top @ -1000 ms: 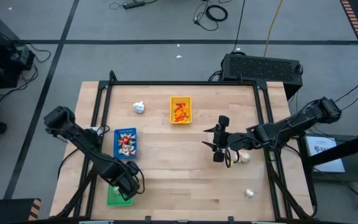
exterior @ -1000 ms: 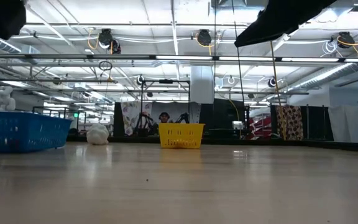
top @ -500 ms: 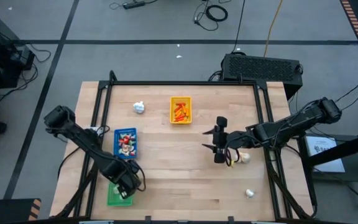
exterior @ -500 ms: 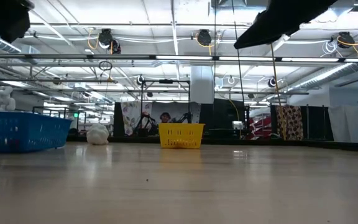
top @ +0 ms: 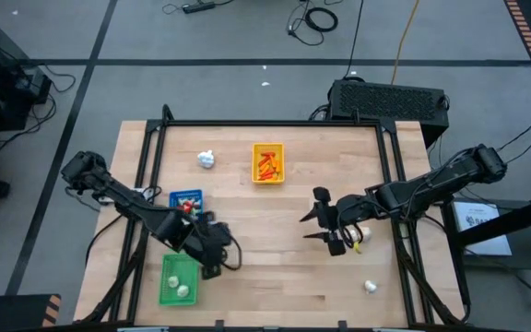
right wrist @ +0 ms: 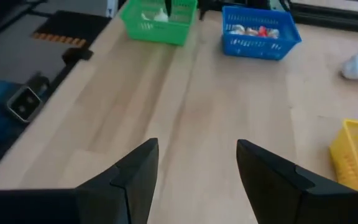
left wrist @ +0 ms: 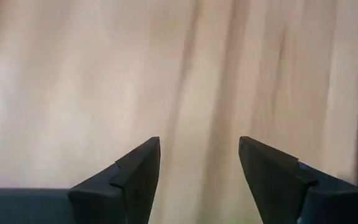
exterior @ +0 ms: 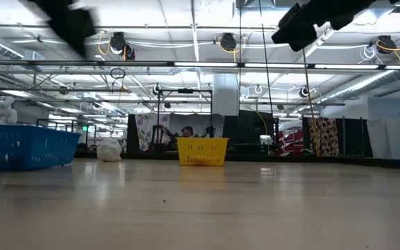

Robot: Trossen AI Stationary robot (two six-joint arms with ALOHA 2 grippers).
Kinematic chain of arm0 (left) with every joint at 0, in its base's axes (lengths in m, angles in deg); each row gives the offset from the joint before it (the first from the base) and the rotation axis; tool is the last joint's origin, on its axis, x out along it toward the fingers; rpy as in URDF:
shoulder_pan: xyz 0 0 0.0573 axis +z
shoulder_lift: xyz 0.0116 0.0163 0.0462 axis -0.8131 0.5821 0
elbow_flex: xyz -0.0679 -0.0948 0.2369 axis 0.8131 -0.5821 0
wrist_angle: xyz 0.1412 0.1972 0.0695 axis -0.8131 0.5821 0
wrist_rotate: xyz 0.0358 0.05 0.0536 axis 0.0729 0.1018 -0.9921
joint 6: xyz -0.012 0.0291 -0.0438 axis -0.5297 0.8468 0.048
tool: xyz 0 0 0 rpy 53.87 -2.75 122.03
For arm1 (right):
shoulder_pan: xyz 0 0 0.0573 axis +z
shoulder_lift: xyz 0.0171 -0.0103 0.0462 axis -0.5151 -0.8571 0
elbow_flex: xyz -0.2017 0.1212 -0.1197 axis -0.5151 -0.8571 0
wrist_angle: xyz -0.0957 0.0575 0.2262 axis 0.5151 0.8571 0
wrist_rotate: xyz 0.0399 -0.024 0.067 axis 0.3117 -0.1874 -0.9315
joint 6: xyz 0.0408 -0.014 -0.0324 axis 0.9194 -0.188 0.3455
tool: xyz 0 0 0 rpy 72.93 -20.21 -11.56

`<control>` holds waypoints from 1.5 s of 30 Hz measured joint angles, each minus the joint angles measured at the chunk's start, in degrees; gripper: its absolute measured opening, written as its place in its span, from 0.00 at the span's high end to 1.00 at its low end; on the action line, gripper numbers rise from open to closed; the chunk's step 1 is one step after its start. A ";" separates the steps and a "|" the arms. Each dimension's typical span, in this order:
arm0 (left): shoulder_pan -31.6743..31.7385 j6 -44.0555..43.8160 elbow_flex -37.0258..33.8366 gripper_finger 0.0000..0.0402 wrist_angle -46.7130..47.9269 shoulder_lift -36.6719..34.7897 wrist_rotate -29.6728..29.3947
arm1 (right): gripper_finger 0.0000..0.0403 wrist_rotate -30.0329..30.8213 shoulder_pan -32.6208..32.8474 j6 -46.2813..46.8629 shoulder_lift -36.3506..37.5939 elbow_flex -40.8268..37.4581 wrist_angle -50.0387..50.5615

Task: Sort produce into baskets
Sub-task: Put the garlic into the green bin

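From above, the right end effector hangs parted and empty just beside a whitish bulb on its outer side; the left end effector, also parted and empty, sits between the green tray and blue tray, far from that bulb. The low view shows the bench with the blue tray, a yellow tray and a whitish bulb, and open room. Each wrist view shows spread, empty fingers.

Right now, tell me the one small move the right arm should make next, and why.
Probably swing the right end effector toward the garlic bulb lying just beside it. Its jaws stand open and empty in the wrist view, and that bulb is loose on the table, while the green tray already holds whitish bulbs.
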 joint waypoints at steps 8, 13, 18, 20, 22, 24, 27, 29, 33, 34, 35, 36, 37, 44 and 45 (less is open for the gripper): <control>5.76 18.08 -0.04 0.44 -6.47 -0.19 -9.08 | 0.48 -4.42 2.32 16.17 0.00 6.25 21.74; 9.94 23.87 -3.34 0.44 -5.56 -2.74 -11.18 | 0.48 -3.31 6.84 28.93 -0.01 7.41 34.29; 12.86 27.51 -11.31 0.44 -12.83 -7.50 -10.26 | 0.48 -0.83 12.79 43.36 -0.39 6.35 44.24; 14.03 29.05 -14.33 0.44 -17.26 -9.87 -10.13 | 0.48 -0.34 15.28 48.35 -0.37 5.86 44.99; 15.17 31.19 -16.68 0.44 -23.03 -12.38 -8.63 | 0.48 -0.35 17.44 52.31 -0.37 5.43 45.27; 16.01 34.04 -19.24 0.44 -30.72 -14.49 -5.94 | 0.48 0.73 19.33 56.38 -0.37 5.18 45.15; 17.28 38.68 -23.44 0.44 -43.95 -15.36 -2.04 | 0.48 2.45 22.00 63.56 -0.41 4.92 45.24; 18.11 41.42 -25.72 0.44 -51.56 -14.90 0.59 | 0.48 2.39 23.71 68.52 -0.71 4.92 45.05; 19.87 44.80 -28.17 0.44 -61.28 -12.27 3.76 | 0.48 2.16 26.49 76.25 -1.28 4.92 45.02; 20.36 45.42 -28.49 0.44 -62.83 -11.60 4.62 | 0.48 2.16 27.03 78.04 -1.52 4.92 45.16; 20.80 46.17 -28.62 0.44 -64.53 -10.82 5.78 | 0.48 2.18 27.54 79.42 -1.83 4.92 45.35; 21.20 46.84 -28.58 0.44 -66.27 -10.04 7.13 | 0.48 2.18 27.91 80.56 -2.16 4.92 45.65; 21.63 47.64 -28.56 0.44 -67.34 -9.36 8.25 | 0.48 2.18 28.15 81.50 -2.58 4.92 46.22; 23.57 50.61 -28.56 0.44 -74.54 -4.77 15.10 | 0.48 7.16 27.88 74.83 -7.53 4.92 51.56; 23.76 50.56 -28.56 0.44 -74.72 -4.41 15.76 | 0.48 7.23 27.40 72.46 -7.96 4.92 51.53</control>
